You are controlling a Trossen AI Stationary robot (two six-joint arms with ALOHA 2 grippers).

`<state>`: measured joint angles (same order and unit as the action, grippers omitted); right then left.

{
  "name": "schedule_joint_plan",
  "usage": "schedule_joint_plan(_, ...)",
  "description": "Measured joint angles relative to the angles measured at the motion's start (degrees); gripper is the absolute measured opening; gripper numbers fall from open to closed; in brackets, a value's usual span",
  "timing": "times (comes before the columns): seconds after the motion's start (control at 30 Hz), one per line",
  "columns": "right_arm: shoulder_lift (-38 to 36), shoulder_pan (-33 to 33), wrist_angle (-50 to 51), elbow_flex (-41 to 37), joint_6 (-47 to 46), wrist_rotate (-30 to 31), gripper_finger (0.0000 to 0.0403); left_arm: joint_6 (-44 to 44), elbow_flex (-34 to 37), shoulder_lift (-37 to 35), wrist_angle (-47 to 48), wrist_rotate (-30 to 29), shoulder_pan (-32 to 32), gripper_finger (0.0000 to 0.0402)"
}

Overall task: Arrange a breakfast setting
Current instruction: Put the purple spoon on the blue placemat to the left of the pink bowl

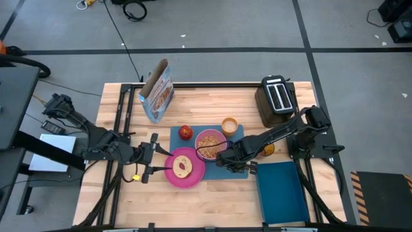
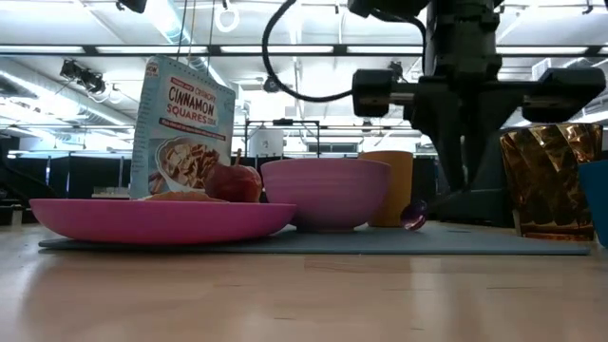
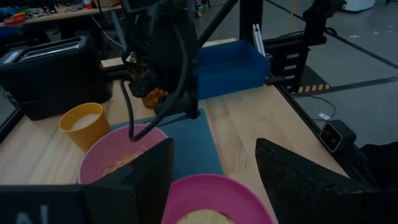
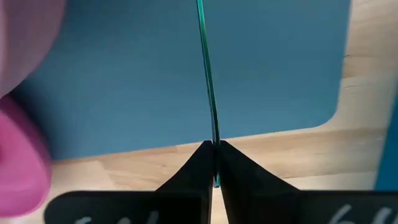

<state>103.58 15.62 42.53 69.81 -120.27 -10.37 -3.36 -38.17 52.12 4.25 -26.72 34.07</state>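
A blue mat [image 1: 239,134] lies mid-table. On it stand a pink bowl [image 1: 210,142], an amber cup [image 1: 229,125] and a red apple [image 1: 186,132]. A pink plate [image 1: 193,177] with a bagel [image 1: 183,167] overlaps the mat's near left corner. My right gripper [image 1: 223,154] is over the mat's near right part, shut on the blue-purple spoon [image 2: 414,215]. The spoon's bowl end is low, right of the pink bowl. My left gripper [image 1: 152,162] is open and empty, just left of the plate. My right gripper pinches the spoon's thin handle [image 4: 214,140] between its two fingers, which come from above and point down. The handle shows edge-on and runs away from the fingertips over the mat. The spoon slants down to its bowl end [image 2: 414,215], at the mat's surface; whether it touches, I cannot tell.
A cereal box [image 1: 156,90] stands at the far left and a black toaster [image 1: 277,100] at the far right. A darker blue tray [image 1: 281,190] sits near right of the mat. A crumpled golden wrapper [image 2: 546,180] lies between the tray and the toaster.
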Motion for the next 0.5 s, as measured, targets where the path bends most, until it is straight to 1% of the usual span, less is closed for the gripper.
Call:
schedule_joint_plan(0.23,2.42,-0.11,-0.11,-0.19,0.29,-2.02,0.0039,-0.5,0.0,0.0,0.26,-0.01,0.0,0.0233)
schedule_joint_plan(0.5,3.07,-0.09,0.15,-0.19,2.43,-1.18,0.005,-0.72,-0.02,0.0,0.49,-0.02,0.0,0.0233)
